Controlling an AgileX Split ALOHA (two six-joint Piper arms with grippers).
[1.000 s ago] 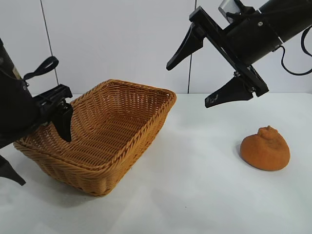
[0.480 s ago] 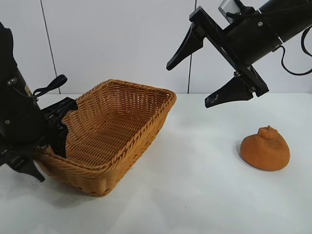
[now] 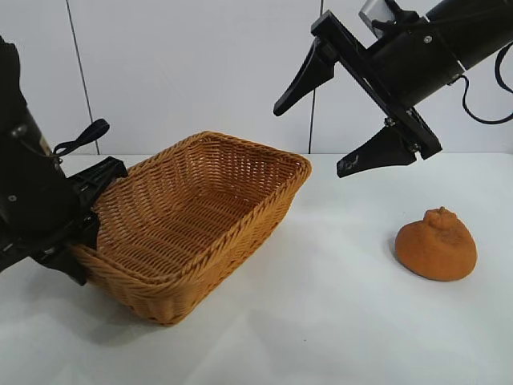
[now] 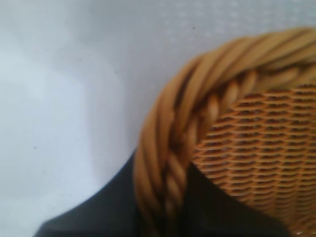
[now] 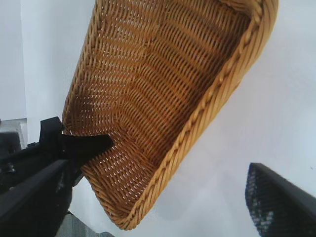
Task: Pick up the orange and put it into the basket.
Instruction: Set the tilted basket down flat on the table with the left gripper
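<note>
Orange [image 3: 436, 245] sits on the white table [image 3: 321, 321], low at the right side. The right gripper [image 3: 333, 128] hangs high above it, fingers spread wide. Far left, the left gripper [image 3: 84, 233] pinches the basket [image 3: 192, 233] by its braided rim.

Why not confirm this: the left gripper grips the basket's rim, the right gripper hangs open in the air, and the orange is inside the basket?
Wrong on the orange: the exterior view shows it on the table, apart from the basket. The left gripper does grip the rim, and the right gripper hangs open.
</note>
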